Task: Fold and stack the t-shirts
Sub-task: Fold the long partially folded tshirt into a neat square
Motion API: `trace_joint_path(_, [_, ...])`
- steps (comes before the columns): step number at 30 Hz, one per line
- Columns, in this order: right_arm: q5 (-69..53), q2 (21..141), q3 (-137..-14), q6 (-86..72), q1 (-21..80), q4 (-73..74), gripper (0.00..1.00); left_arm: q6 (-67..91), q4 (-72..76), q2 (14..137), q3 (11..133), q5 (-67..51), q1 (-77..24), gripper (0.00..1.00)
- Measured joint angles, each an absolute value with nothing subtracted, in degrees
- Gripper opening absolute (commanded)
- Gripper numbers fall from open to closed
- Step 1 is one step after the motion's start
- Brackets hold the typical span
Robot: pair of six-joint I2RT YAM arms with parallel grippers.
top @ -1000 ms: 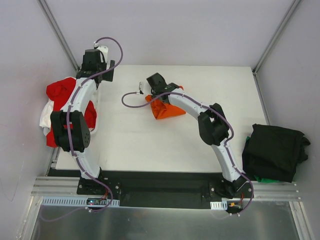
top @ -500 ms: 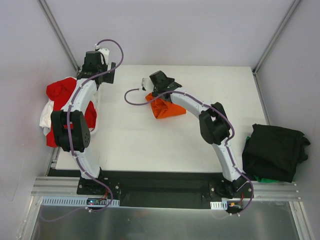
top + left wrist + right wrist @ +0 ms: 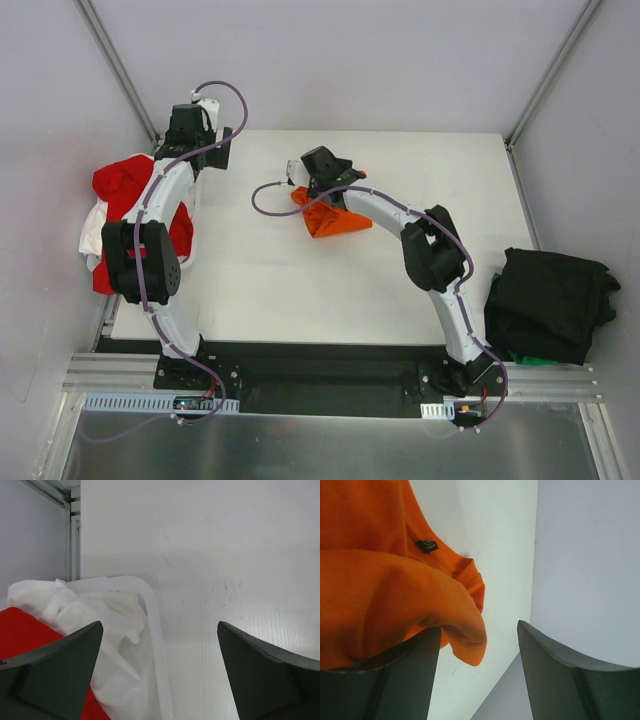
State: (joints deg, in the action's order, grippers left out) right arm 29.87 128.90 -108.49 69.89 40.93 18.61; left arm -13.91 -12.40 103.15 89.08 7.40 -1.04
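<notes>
A: Table, anything changed?
B: Orange t-shirt lies crumpled mid-table. Right gripper has just let go, jaws apart, 1 fold draped over a finger.
A: Left gripper?
B: Spread wide, empty, near the red t-shirt. Folding looks unstarted.

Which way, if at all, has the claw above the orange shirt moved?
Yes, slightly: the right gripper has drifted rightward above the orange shirt, a little toward the black pile beside the table's right edge.
</notes>
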Motion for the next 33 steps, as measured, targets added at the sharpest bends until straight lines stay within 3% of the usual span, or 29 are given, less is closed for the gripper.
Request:
trace_joint_path(16, [31.9, 129.0, -114.1, 72.8, 39.9, 16.5, 0.66, -13.9, -12.3, 103.2, 89.1, 6.5, -1.0, 0.99])
trace_joint_path(33, [25.5, 120.2, -106.0, 62.8, 42.6, 23.2, 0.66, -13.9, -12.3, 102.7, 87.9, 6.3, -1.0, 0.99])
